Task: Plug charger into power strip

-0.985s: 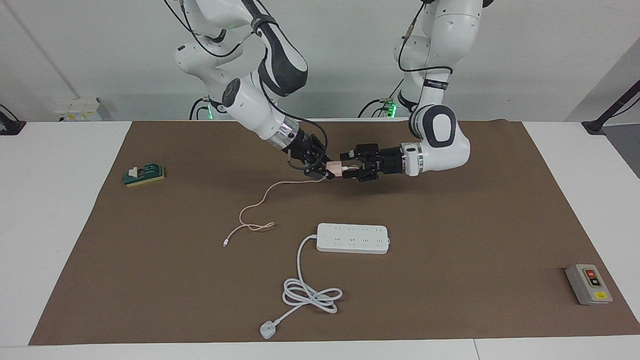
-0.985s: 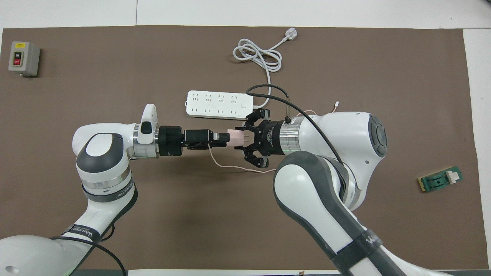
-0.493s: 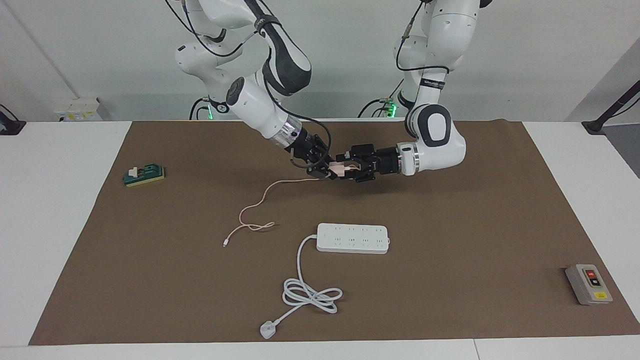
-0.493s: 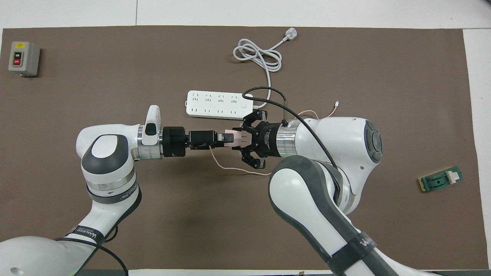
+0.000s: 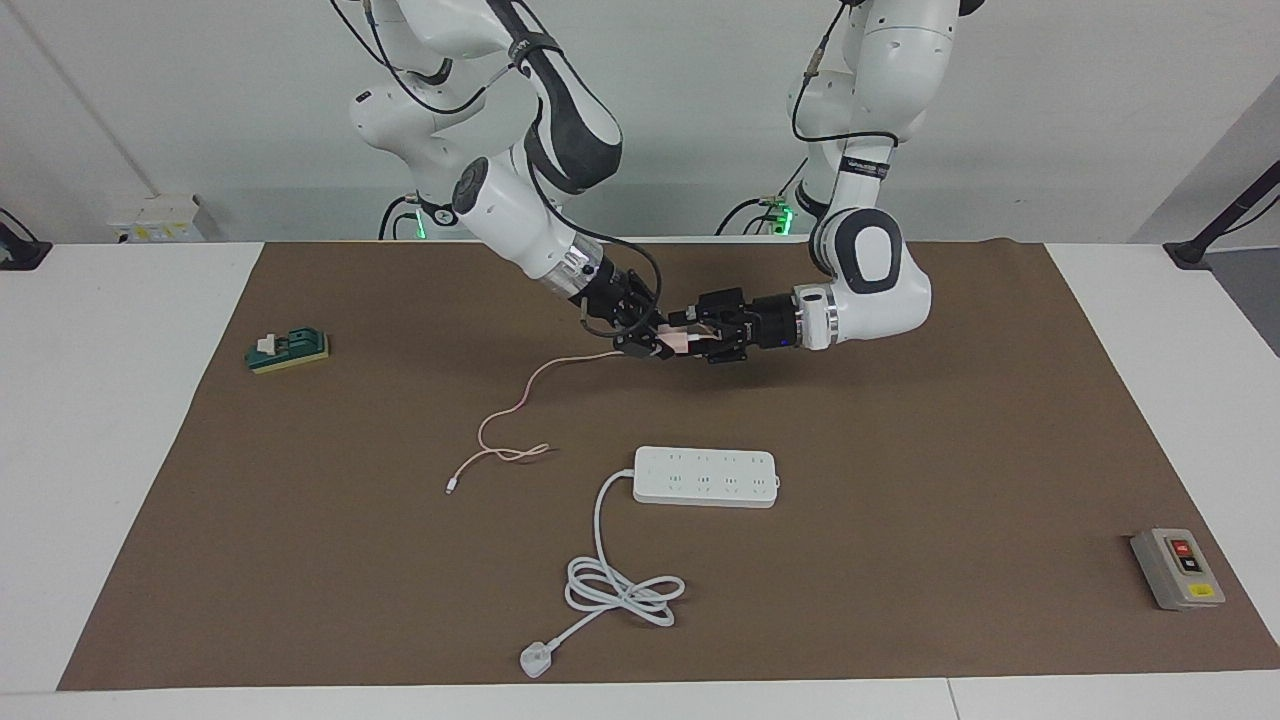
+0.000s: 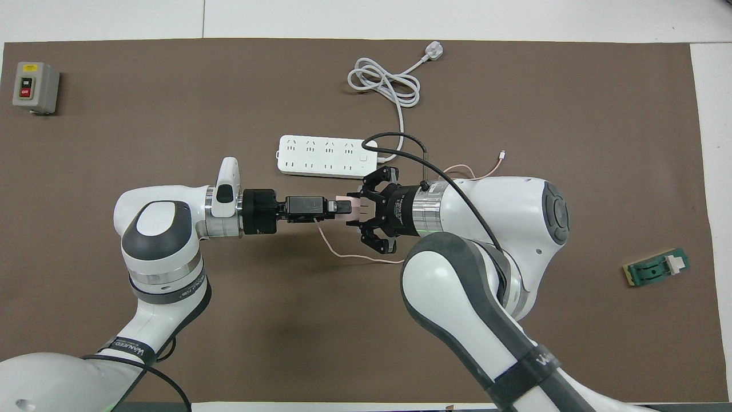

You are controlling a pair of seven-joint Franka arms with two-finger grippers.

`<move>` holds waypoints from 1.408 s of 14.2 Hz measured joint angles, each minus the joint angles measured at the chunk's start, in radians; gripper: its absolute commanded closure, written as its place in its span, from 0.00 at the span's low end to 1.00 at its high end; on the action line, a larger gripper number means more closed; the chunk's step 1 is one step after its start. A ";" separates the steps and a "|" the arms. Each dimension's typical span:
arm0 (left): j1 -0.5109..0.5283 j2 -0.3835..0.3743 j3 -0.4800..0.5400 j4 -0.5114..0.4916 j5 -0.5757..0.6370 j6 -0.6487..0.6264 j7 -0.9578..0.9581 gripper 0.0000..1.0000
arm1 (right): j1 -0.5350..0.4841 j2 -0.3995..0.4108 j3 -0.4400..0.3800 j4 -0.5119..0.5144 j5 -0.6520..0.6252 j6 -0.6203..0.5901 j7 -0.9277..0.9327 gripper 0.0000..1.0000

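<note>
The pale-pink charger hangs in the air over the brown mat, gripped from one end. My right gripper is shut on the end opposite the cable. My left gripper meets it head-on, its fingers closing around the other end. The thin pink cable droops to the mat and trails toward the right arm's end. The white power strip lies flat on the mat with its outlets up, and nothing is plugged into it.
The strip's thick white cord coils farther from the robots and ends in a white plug. A grey switch box sits at the left arm's end of the mat. A green-and-yellow block lies at the right arm's end.
Both grippers drifted slightly toward each other. The left gripper's fingers, spread around the cube a second ago, are closing in on it.
</note>
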 measured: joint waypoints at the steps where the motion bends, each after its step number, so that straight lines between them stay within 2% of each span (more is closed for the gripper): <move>1: 0.000 0.000 0.001 0.000 0.000 0.000 0.001 0.56 | 0.000 0.000 0.000 0.000 0.002 0.001 0.000 1.00; 6: 0.000 0.000 0.003 -0.003 0.000 0.004 0.039 1.00 | 0.000 -0.002 -0.001 -0.002 0.005 0.002 -0.001 1.00; 11: -0.001 -0.007 0.001 -0.003 0.001 0.023 0.062 1.00 | 0.003 -0.001 -0.001 -0.001 0.008 0.015 -0.001 0.98; 13: -0.003 -0.046 -0.007 -0.005 0.034 0.089 0.034 1.00 | 0.005 0.000 0.001 0.009 0.025 0.026 -0.001 0.33; 14: -0.003 -0.075 -0.009 -0.004 0.094 0.123 -0.030 1.00 | 0.009 0.001 0.004 0.014 0.035 0.026 -0.001 0.04; 15: 0.001 -0.111 -0.006 0.002 0.186 0.174 -0.128 1.00 | 0.014 0.002 0.005 0.014 0.035 0.031 -0.001 0.00; 17: 0.033 -0.178 0.020 0.034 0.418 0.237 -0.350 1.00 | 0.013 0.002 0.001 0.002 0.035 0.030 -0.025 0.00; 20: 0.078 -0.245 0.030 0.152 0.842 0.189 -0.700 1.00 | 0.008 0.001 -0.001 -0.007 0.035 0.026 -0.051 0.00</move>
